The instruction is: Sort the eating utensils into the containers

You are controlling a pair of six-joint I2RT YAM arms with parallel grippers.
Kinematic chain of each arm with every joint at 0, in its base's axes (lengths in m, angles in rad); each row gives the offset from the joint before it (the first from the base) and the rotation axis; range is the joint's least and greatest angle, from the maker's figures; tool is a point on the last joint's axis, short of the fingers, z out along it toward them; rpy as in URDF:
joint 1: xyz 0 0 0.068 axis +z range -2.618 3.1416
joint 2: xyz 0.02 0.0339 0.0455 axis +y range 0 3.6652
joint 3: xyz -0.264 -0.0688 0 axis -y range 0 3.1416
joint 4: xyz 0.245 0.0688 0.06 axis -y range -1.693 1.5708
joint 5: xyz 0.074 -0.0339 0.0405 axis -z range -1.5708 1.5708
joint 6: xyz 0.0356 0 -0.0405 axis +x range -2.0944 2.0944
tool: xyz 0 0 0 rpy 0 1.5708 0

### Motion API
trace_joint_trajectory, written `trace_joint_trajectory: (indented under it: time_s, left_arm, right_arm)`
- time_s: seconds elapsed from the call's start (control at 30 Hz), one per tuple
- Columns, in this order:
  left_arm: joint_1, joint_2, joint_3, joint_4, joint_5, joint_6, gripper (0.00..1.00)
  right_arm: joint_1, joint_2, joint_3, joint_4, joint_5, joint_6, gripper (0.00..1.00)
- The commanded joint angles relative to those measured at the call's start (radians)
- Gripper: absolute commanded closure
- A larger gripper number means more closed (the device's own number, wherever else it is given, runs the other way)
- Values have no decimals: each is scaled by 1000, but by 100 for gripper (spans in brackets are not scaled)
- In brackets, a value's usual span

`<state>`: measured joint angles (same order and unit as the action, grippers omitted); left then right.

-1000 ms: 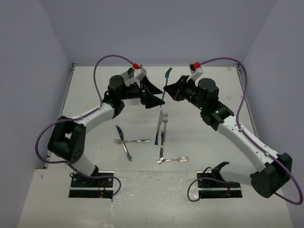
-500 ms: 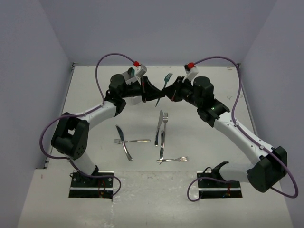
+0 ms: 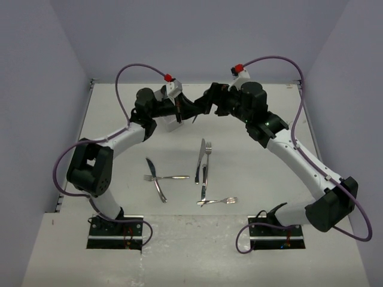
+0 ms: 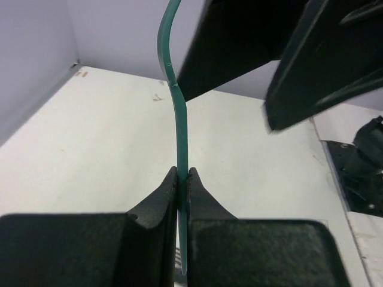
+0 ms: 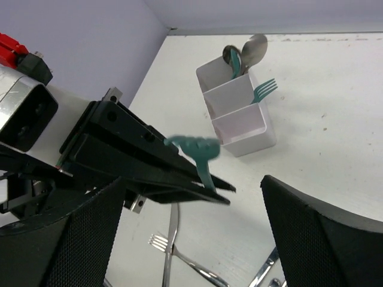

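My left gripper (image 4: 183,173) is shut on the handle of a teal plastic fork (image 4: 178,113), whose blurred head (image 5: 194,146) sticks up past the left fingertips. My right gripper (image 5: 192,182) stands wide open around that fork, touching nothing; its fingers (image 4: 323,60) loom just beyond the fork. In the top view both grippers meet above the far middle of the table, left (image 3: 196,115) and right (image 3: 209,104). The white three-compartment containers (image 5: 245,128) sit below them, partly hidden in the top view (image 3: 169,124). They hold a silver spoon (image 5: 254,48) and another teal fork (image 5: 263,89).
Several silver utensils lie in the middle of the table: a knife (image 3: 200,158) and fork (image 3: 207,152) side by side, a crossed fork (image 3: 170,177) and knife (image 3: 151,168) to the left, another fork (image 3: 220,201) nearer the bases. Purple walls enclose the table.
The right gripper carried the teal fork left to the left gripper. The left gripper shut on the handle, then the right gripper opened and let go.
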<state>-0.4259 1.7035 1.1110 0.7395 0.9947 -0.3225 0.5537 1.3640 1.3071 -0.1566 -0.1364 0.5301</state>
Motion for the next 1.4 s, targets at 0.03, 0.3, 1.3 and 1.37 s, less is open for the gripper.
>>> trace_joint_trajectory:
  time_s: [0.03,0.3,1.3,1.37]
  left_arm:
    - [117,50,75,47,54,88,100]
    - [193,149,171,-100,24,320,100]
    - [260,294,231,-413,-252,731,70]
    - [262,297,233,-423,-257,731,60]
  right_arm:
    - [-38,-20,60,-40,110,36,1]
    - [-228,-48,-40,-34,24,104,1]
    - [-285,-36,-114,-104,187,68,1]
    - [-285,-36,-115,-104,173,76,1]
